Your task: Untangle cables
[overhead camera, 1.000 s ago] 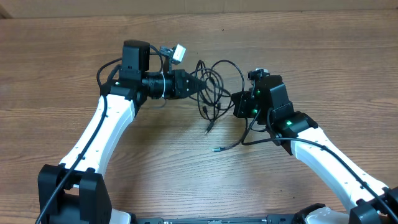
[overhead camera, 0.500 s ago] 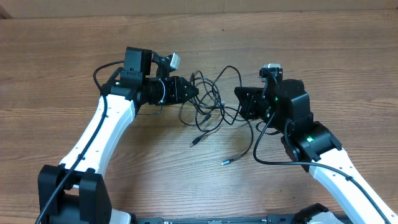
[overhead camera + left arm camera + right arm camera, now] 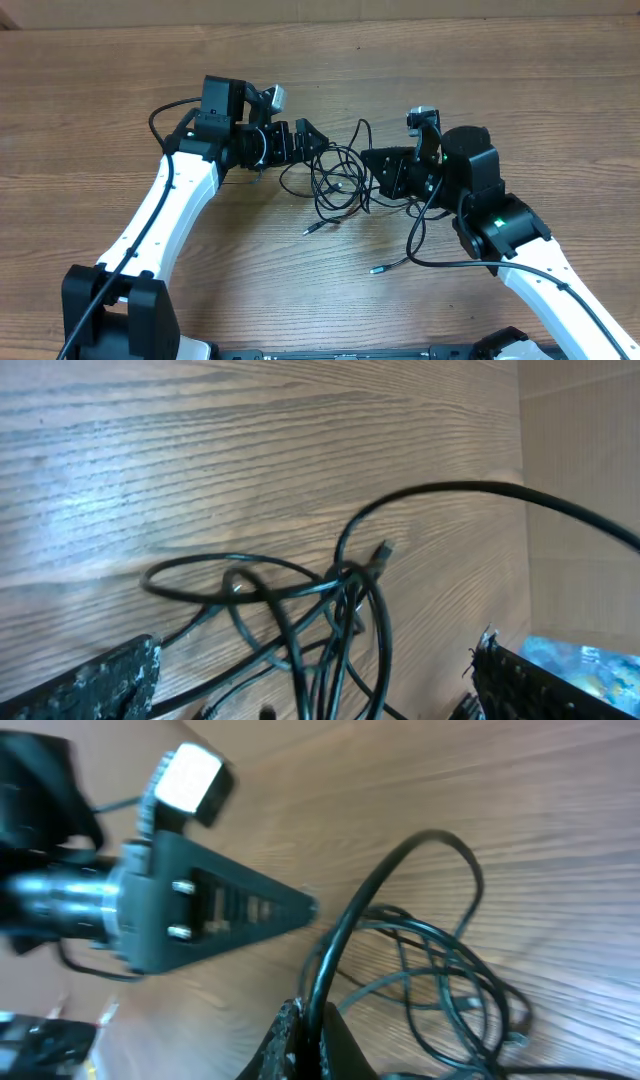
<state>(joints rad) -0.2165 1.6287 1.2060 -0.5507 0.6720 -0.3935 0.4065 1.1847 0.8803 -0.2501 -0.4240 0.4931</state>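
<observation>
On the table [image 3: 90,70] the cables [image 3: 335,185] lie knotted (seemingly little undone); left claw [image 3: 303,140] spread, right claw [image 3: 372,172] pinching one

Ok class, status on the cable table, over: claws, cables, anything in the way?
Left claw open, gripping nothing. Right claw shut on a strand of the cables. Bundle tangled between both claws. Nothing blocking in view.
</observation>
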